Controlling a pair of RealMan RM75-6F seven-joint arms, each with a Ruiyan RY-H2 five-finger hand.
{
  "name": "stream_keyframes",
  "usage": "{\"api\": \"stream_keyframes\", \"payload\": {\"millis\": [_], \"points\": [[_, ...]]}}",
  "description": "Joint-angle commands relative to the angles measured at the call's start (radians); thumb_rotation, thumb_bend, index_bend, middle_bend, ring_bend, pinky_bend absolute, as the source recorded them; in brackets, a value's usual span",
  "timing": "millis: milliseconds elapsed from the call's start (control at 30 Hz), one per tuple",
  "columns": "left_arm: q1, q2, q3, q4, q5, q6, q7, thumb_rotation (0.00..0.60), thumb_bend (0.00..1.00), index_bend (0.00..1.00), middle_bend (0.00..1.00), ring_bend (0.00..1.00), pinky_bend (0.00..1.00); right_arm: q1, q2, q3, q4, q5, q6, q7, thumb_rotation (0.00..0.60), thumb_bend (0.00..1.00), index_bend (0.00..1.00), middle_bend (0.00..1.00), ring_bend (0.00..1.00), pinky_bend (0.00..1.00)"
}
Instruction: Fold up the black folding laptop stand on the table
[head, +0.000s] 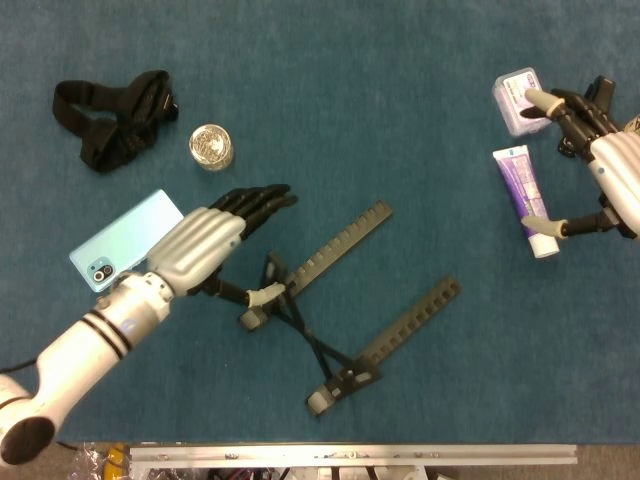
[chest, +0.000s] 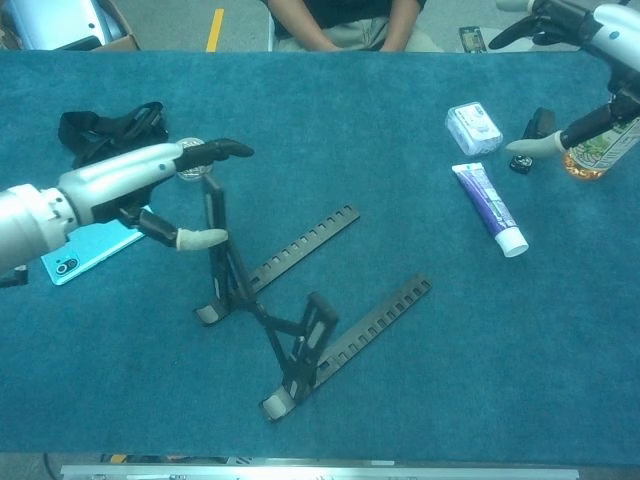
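Observation:
The black folding laptop stand lies mid-table with two notched rails pointing away to the right. Its crossed links stand up off the cloth, and one strut is tilted. My left hand hovers over the stand's left end, fingers stretched out and apart. Its thumb tip touches the tilted strut, which passes between thumb and fingers. My right hand floats open at the far right above a purple tube, holding nothing.
A cyan phone lies just left of my left hand. A black strap and a small shiny jar sit at the back left. A white packet, a black clip and a bottle crowd the back right.

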Motion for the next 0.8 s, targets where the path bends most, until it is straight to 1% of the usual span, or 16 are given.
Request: {"api": "stream_keyframes", "payload": {"millis": [33,267,467,567,667,800], "points": [[-0.034,-0.034,-0.012,0.023,-0.047,-0.035,0.037,0.416,0.26,0.00,0.00,0.00,0.03,-0.003,-0.002,0.002,0.002,-0.002,0.004,0.008,0.600,0.00,0.00,0.20,0.02,0.09],[-0.067,-0.063,-0.010,0.036,-0.122,-0.062,0.090,0.434,0.26,0.00,0.00,0.00,0.03,-0.010,-0.004,0.003,0.005,-0.012,0.013,0.020,0.600,0.00,0.00,0.20,0.02,0.09],[-0.069,-0.054,-0.003,0.029,-0.145,-0.049,0.109,0.447,0.26,0.00,0.00,0.00,0.03,-0.016,0.002,0.006,0.007,-0.015,0.023,0.025,0.600,0.00,0.00,0.20,0.02,0.09],[-0.064,-0.046,0.004,0.027,-0.149,-0.041,0.112,0.477,0.26,0.00,0.00,0.00,0.03,-0.017,0.003,0.005,0.008,-0.019,0.023,0.024,0.600,0.00,0.00,0.20,0.02,0.09],[-0.042,-0.027,0.022,0.021,-0.134,-0.008,0.118,0.506,0.26,0.00,0.00,0.00,0.03,-0.020,0.004,-0.005,0.009,-0.037,0.023,0.017,0.600,0.00,0.00,0.20,0.02,0.09],[-0.011,-0.001,0.045,0.013,-0.101,0.044,0.134,0.592,0.26,0.00,0.00,0.00,0.03,-0.020,0.012,-0.018,0.010,-0.067,0.020,0.013,0.600,0.01,0.00,0.20,0.02,0.09]]}}
